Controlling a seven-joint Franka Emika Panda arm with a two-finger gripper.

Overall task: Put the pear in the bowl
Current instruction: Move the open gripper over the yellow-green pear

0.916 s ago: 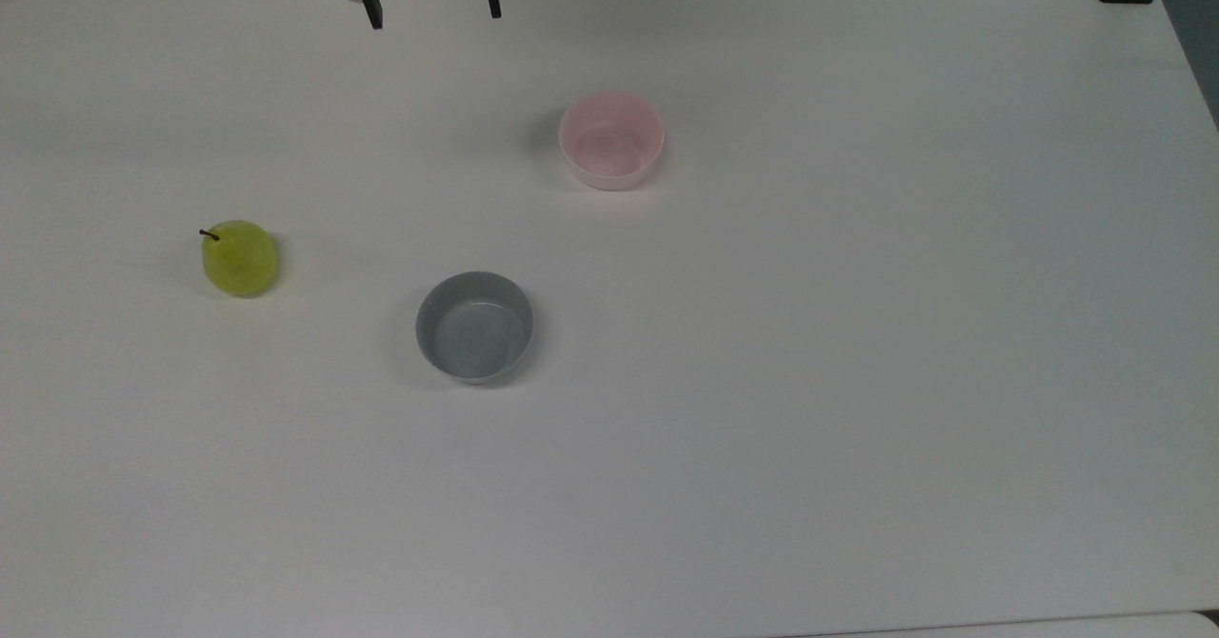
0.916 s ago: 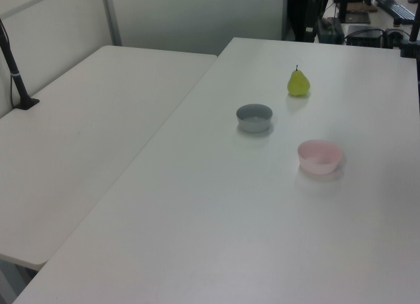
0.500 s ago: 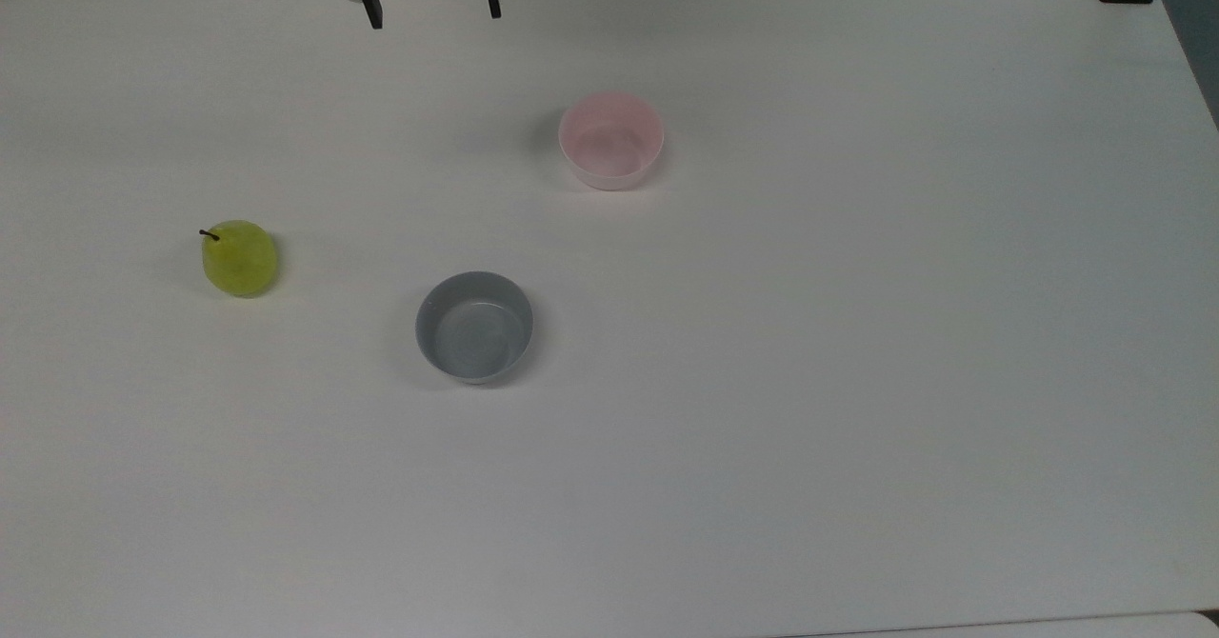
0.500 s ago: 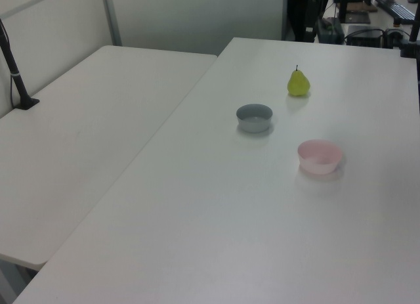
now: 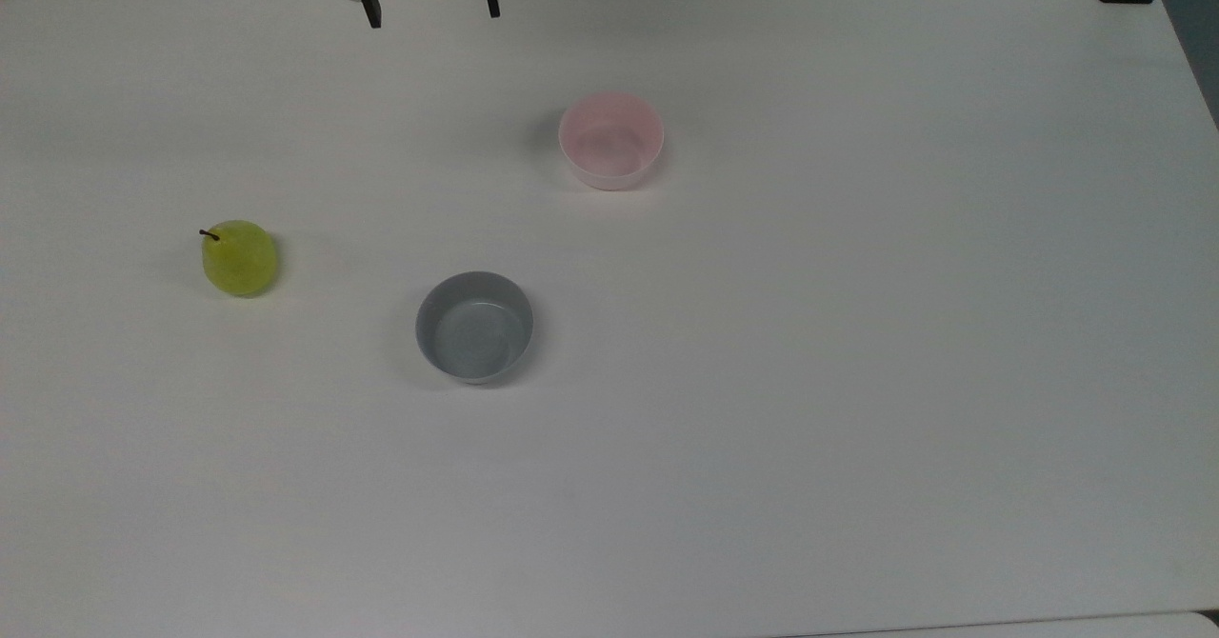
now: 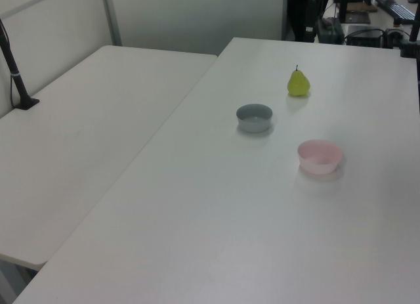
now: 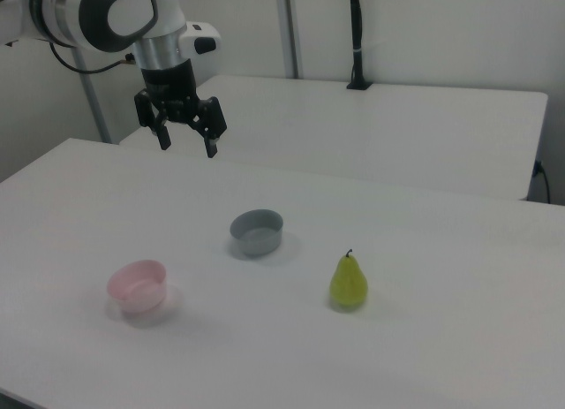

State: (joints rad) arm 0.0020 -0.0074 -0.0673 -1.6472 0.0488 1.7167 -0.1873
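A: Where is the hand (image 7: 187,147)?
B: High above the white bench (image 5: 857,333), at the top view's 12 o'clock edge (image 5: 431,14). Its two black fingers are spread wide, pointing down, with nothing between them.

A: And the pear (image 5: 240,257)?
B: It stands upright on the bench at about 9 o'clock in the top view, stem (image 5: 209,234) up, well apart from the hand. In the right view it sits at roughly 5 o'clock (image 7: 349,282); in the left view at 2 o'clock (image 6: 298,83).

A: The pink bowl (image 5: 610,140)?
B: Empty, at about 12 o'clock from the bench's middle in the top view, at 8 o'clock in the right view (image 7: 138,287).

A: Anything else?
B: A grey bowl (image 5: 474,326), also empty, between pear and pink bowl, touching neither. A second white bench (image 6: 85,133) adjoins at the left view's 9 o'clock.
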